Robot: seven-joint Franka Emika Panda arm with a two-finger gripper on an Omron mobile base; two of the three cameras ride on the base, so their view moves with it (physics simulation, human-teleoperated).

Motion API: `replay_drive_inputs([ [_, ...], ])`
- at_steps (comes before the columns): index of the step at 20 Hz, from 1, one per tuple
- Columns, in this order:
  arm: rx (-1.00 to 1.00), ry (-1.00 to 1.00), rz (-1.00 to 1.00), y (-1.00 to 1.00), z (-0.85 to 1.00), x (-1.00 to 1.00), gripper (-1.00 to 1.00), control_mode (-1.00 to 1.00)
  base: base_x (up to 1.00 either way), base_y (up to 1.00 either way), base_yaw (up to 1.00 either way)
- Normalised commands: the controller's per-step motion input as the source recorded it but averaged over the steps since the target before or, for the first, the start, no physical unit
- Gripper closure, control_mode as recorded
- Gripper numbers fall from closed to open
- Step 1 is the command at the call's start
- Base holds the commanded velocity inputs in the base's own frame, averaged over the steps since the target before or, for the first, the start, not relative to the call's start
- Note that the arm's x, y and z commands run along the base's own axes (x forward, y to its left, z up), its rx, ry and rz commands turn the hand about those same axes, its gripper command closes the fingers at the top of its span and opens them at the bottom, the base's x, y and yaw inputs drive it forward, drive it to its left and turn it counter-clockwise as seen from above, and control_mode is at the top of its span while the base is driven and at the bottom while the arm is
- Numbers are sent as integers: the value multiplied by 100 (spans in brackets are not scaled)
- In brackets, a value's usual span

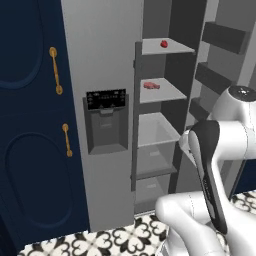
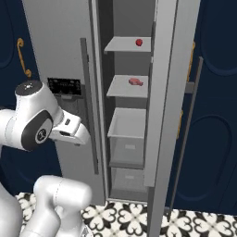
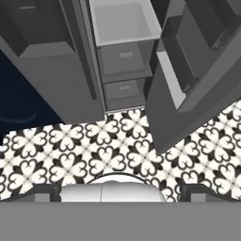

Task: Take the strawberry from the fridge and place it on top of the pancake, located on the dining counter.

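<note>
The fridge point(image 1: 100, 60) stands ahead with its left door shut and its right door point(image 2: 162, 92) swung open. The strawberry point(image 1: 164, 43), small and bright red, lies on the top shelf point(image 2: 139, 42). My gripper point(image 3: 120, 192) is low in front of the fridge and points down at the floor. It is open, its dark fingertips point(image 3: 47, 190) are set far apart, and nothing is between them. My arm point(image 2: 41, 120) is folded well below the strawberry's shelf. The pancake and the dining counter are out of view.
A flat pinkish-red slab of meat point(image 1: 151, 85) lies on the second shelf. Below it are a white bin point(image 3: 123, 21) and grey drawers point(image 3: 123, 56). Door bins point(image 1: 222, 37) jut from the open door. Navy cabinets point(image 1: 30, 125) with gold handles flank the fridge. The floor point(image 3: 117, 141) is patterned tile.
</note>
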Motion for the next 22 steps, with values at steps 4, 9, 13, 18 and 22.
replay_drive_inputs([
  [4,0,-1,-4,0,0,-1,-100,-100,0,0,0],
  [9,0,0,0,0,0,0,-100,100,-6,0,-37],
  [13,0,0,0,0,0,0,-100,100,31,35,-22],
  [18,0,0,0,0,0,0,-100,100,64,3,0],
  [22,0,0,0,0,0,0,-100,100,73,0,0],
])
